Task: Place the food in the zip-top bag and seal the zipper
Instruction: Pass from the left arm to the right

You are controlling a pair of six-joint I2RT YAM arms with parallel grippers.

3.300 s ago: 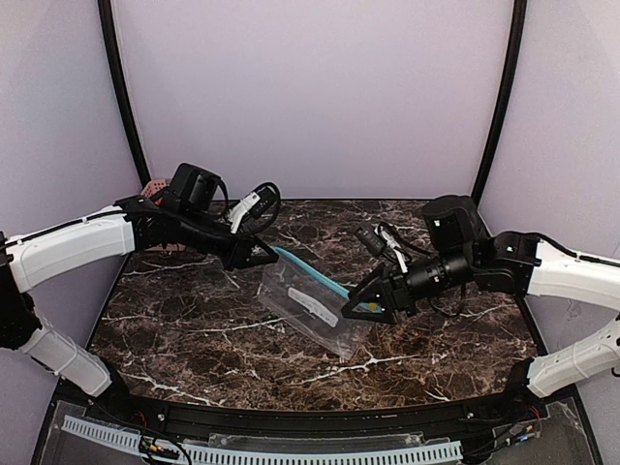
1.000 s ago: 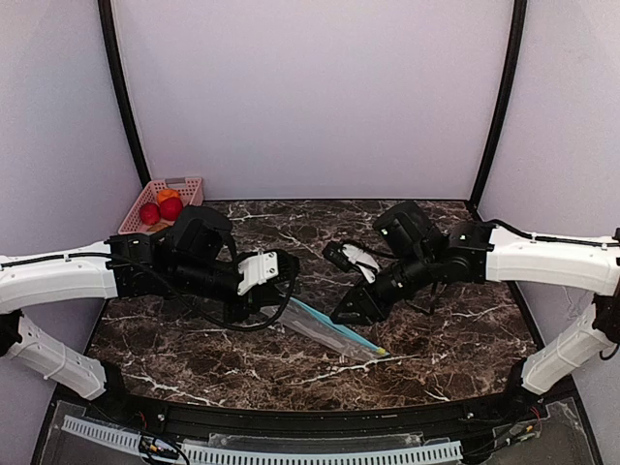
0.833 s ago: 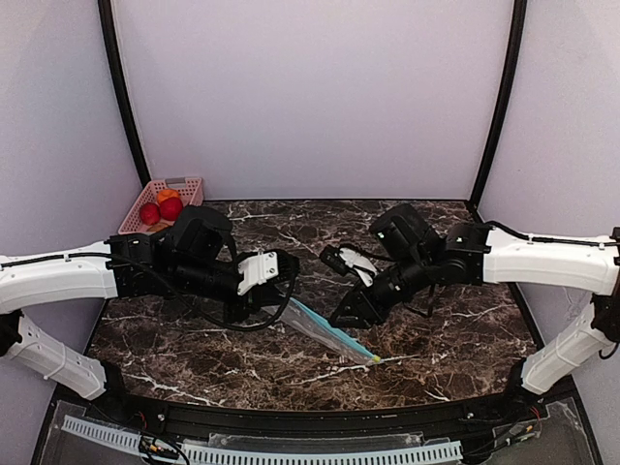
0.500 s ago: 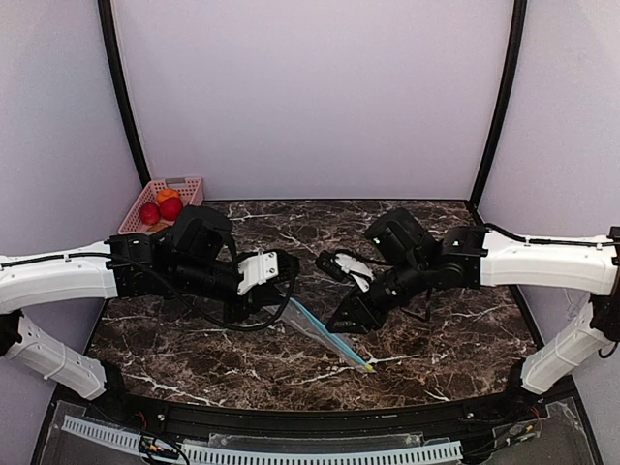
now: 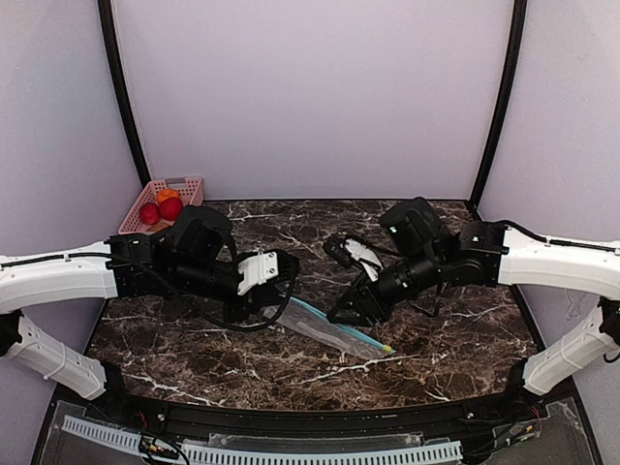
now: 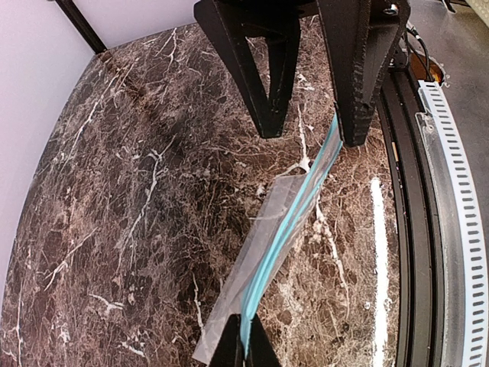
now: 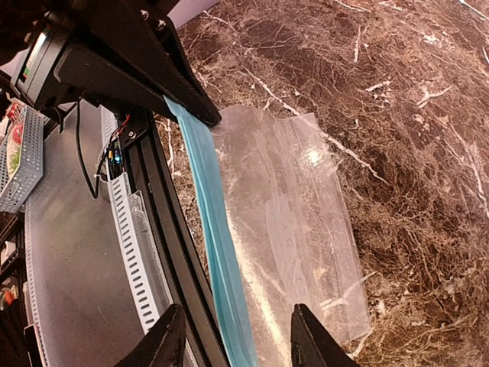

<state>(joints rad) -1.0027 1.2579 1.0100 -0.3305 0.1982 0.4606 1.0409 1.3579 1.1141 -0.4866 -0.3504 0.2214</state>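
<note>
The clear zip-top bag (image 5: 325, 329) hangs low over the marble table, held by one end. Its teal zipper (image 6: 294, 222) runs toward the right arm. My left gripper (image 6: 244, 336) is shut on the zipper's near end and shows in the top view (image 5: 281, 308). My right gripper (image 7: 238, 308) is open. Its fingers straddle the zipper (image 7: 210, 222) without pinching it, about midway along the bag (image 5: 347, 312). The food, red pieces (image 5: 171, 207) and an orange one (image 5: 167, 195), lies in the pink basket (image 5: 184, 181) at the back left, away from both grippers.
The table's black front rail (image 7: 164, 229) and the white slotted strip (image 6: 451, 229) run just beyond the bag's zipper edge. Purple walls enclose the table on three sides.
The right gripper slid left along the zipper, then drew back to the right, and its jaws now stand wider. The bag's free end swung back right. The left arm moved toward the front and right, then stayed still.
</note>
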